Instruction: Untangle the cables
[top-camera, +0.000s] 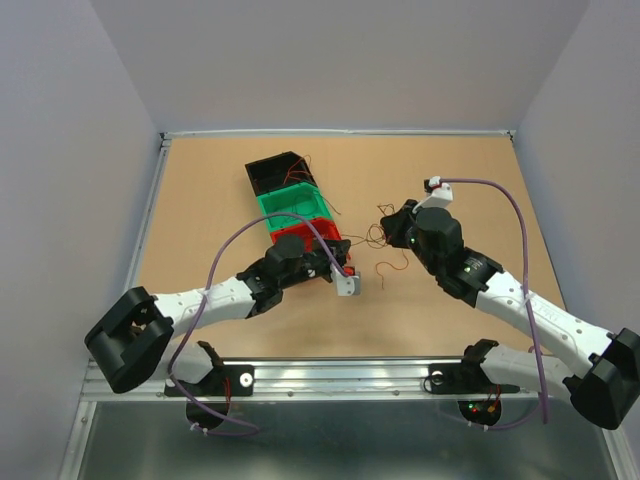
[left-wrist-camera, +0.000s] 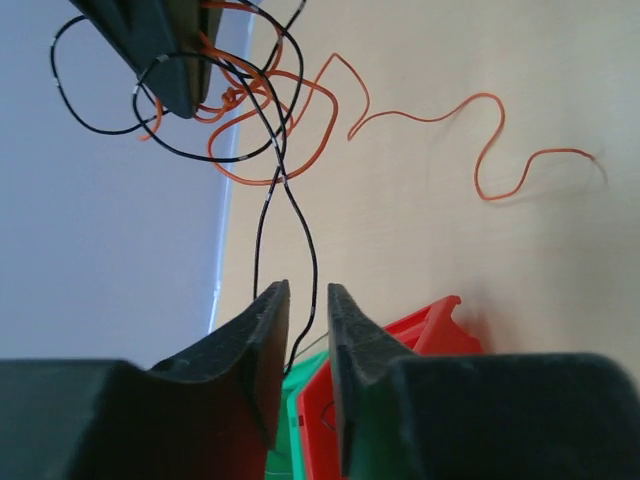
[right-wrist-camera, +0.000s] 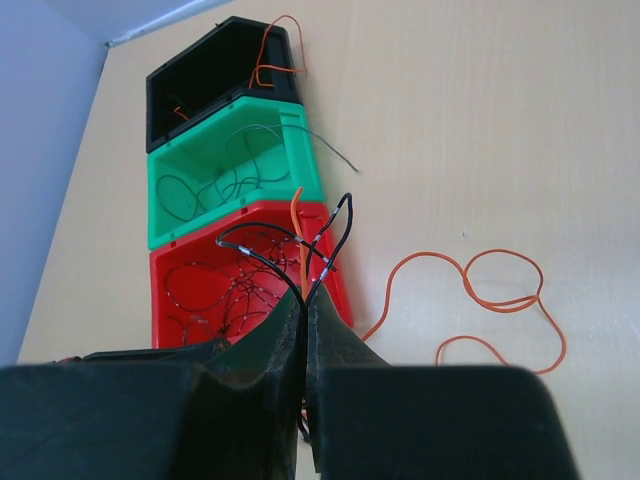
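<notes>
A tangle of thin black and orange cables (top-camera: 374, 236) hangs between my two grippers above the table. My right gripper (right-wrist-camera: 307, 298) is shut on two black cables (right-wrist-camera: 335, 235) and an orange one. It also shows in the left wrist view (left-wrist-camera: 160, 50), holding the knot of black and orange loops (left-wrist-camera: 250, 110). My left gripper (left-wrist-camera: 308, 300) stands slightly open, and a black cable (left-wrist-camera: 312, 270) from the knot runs through the gap between its jaws. A loose orange cable (right-wrist-camera: 480, 290) lies on the table; it also shows in the left wrist view (left-wrist-camera: 480, 150).
Three bins stand in a row left of centre: black (top-camera: 278, 172), green (top-camera: 290, 203) and red (top-camera: 300, 236), each with several thin wires inside. My left gripper (top-camera: 350, 272) is beside the red bin. The red bin's rim (left-wrist-camera: 430, 320) lies under the left jaws.
</notes>
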